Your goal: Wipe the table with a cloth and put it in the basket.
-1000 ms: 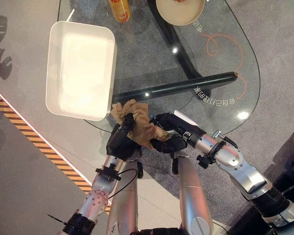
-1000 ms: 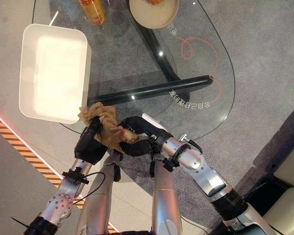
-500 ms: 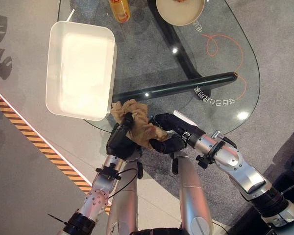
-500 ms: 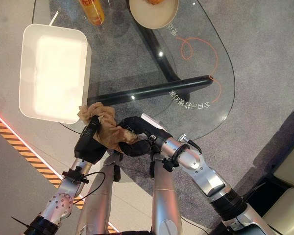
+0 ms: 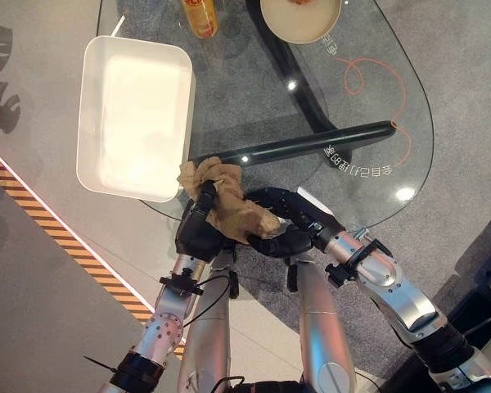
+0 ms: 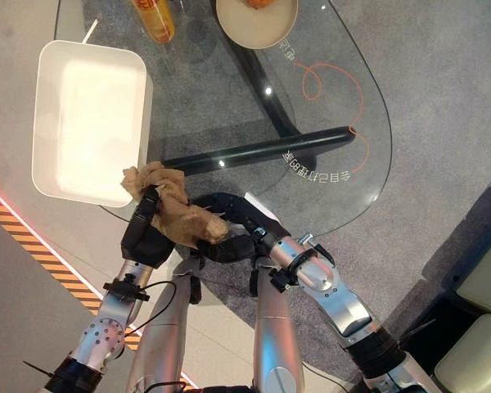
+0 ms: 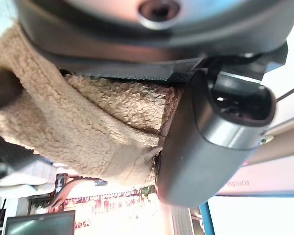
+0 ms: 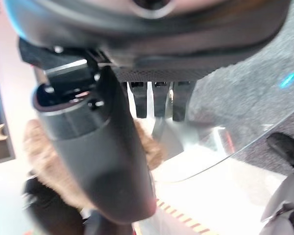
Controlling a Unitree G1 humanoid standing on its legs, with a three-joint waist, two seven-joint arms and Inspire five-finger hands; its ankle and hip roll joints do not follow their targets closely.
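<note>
- Basket (image 5: 131, 115): white rectangular tub on the left part of the glass table (image 5: 376, 90), inside bare, its near right corner just beside the cloth.
- Left hand (image 5: 198, 229): at the table's near edge, fingers curled round the cloth (image 5: 229, 209), thumb pressed against the fabric in the left wrist view.
- Cloth: tan, fleecy, bunched; held over the near edge of the table between the two hands, its far end reaching up beside the basket's corner.
- Right hand (image 5: 288, 228): just right of the cloth, fingers bent over its right side, thumb beneath; touching the fabric.
- Bottle (image 5: 200, 16): orange, at the far edge, right of the basket.
- Bowl (image 5: 301, 18): beige, at the far edge, right of the bottle.
- Dark bar (image 5: 311, 146): runs under the glass, just beyond the hands.
</note>
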